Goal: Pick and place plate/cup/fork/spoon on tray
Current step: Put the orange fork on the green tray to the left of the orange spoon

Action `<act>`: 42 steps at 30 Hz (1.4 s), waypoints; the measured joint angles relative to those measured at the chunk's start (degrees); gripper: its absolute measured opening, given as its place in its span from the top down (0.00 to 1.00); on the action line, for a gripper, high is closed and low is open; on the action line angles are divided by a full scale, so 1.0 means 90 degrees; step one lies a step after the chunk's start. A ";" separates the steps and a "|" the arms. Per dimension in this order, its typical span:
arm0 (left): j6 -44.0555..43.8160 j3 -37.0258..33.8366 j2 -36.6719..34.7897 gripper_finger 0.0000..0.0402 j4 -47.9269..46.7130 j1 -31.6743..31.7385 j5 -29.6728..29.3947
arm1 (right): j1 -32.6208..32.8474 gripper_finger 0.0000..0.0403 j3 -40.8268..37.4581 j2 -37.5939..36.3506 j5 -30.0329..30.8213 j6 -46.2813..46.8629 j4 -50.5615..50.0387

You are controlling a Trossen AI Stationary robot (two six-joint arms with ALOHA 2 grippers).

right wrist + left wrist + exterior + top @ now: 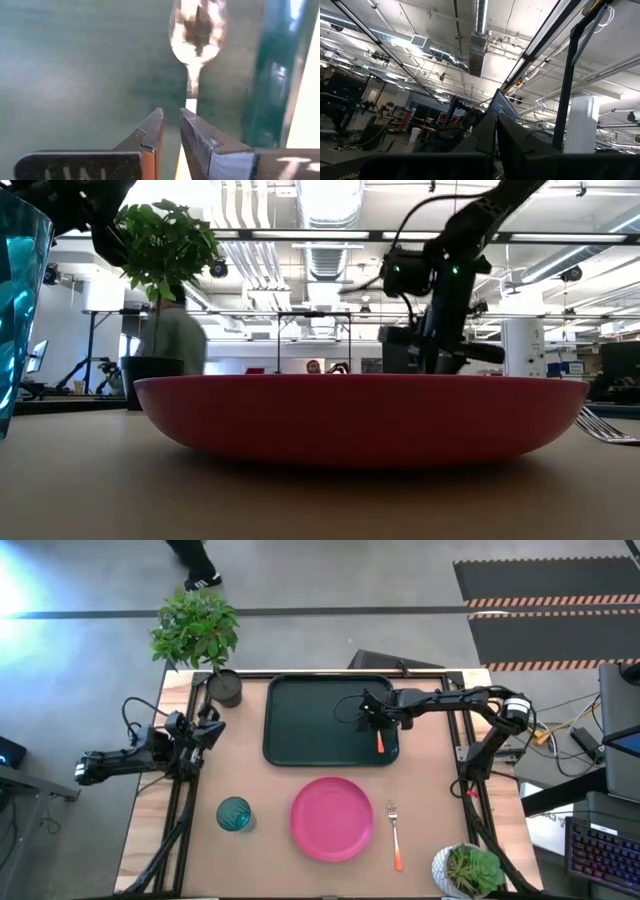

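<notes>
My right gripper [378, 724] is over the right part of the dark tray [300, 720], slightly open above the spoon [197, 30]. The spoon's orange handle end [380, 744] sticks out toward the near edge. The pink plate [332, 818] lies on the table near the tray. The teal cup [235, 813] stands to its left, and the fork [395, 835] lies to its right. My left gripper [205, 732] is shut and empty at the table's left edge, its fingers pointing up. In the low view the plate [360, 415] hides the tray. My right gripper holds its two fingers parted above the spoon's handle [191, 104], a little behind the neck. The fingers come from above, slanting down. The silver bowl [197, 30] lies ahead of the fingertips, on the tray floor.
A potted plant [200, 635] stands at the far left corner, next to the tray. A second plant [468, 872] stands at the near right corner. The tray's raised right rim [272, 75] runs close beside the spoon. A person's feet [195, 565] show beyond the table.
</notes>
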 joint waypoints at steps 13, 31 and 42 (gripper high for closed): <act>0.0000 0.0000 0.0007 1.00 -0.0017 -0.0001 -0.0005 | 0.1519 0.78 0.2137 -0.0030 -0.0793 0.0052 -0.4233; -0.0007 0.0000 0.0010 1.00 -0.0028 -0.0001 0.0113 | 0.5395 0.59 0.2664 0.0010 -0.0683 0.5602 -0.4213; -0.0017 0.0005 0.0010 1.00 -0.0029 0.0000 0.0158 | 0.6316 0.59 0.2659 0.0702 -0.0840 0.7030 -0.3392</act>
